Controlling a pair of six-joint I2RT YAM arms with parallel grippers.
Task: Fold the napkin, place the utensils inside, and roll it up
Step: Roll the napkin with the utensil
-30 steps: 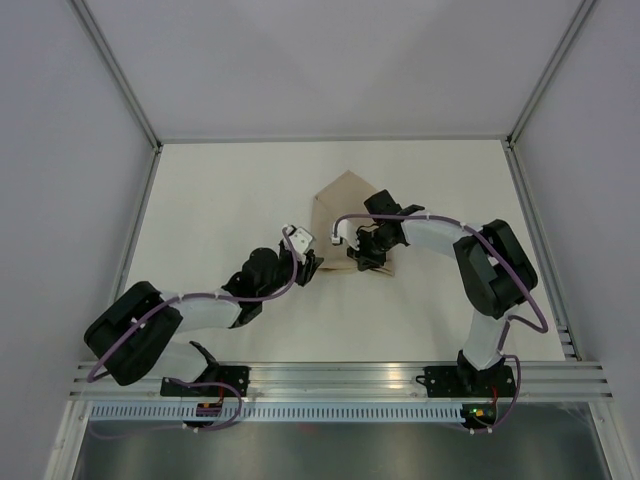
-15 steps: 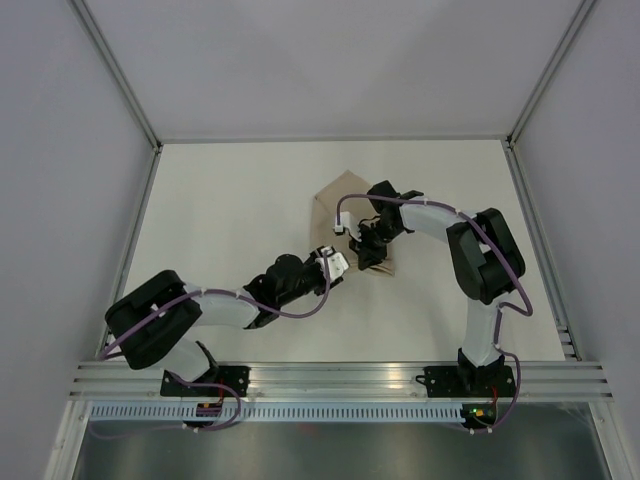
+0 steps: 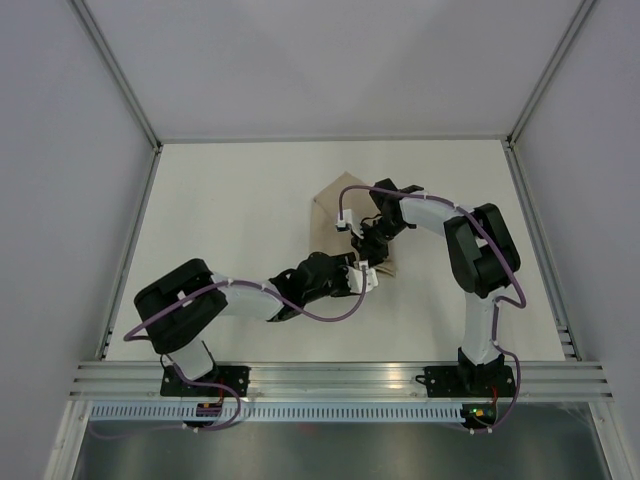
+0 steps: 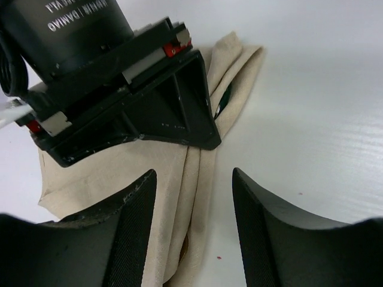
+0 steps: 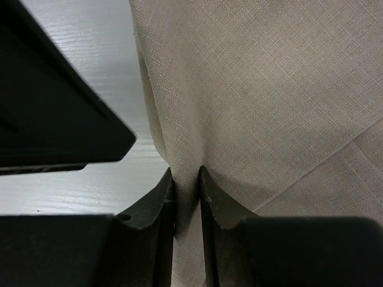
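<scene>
The left arm [image 3: 240,298] and the right arm [image 3: 430,212] share one build: white tubular links between bulky black joint housings, with purple cables [image 3: 330,319] clipped along them. Each stands on a black base plate [image 3: 470,380]. The left gripper [image 4: 192,174] has curved fingers [image 4: 134,230], matte black, with fine mesh-textured inner faces. The right gripper [image 5: 185,173] has smooth black tapered fingers [image 5: 155,209]. Its black wrist housing [image 4: 119,101] bears white lettering [image 4: 78,15] and small red tabs [image 4: 179,40].
</scene>
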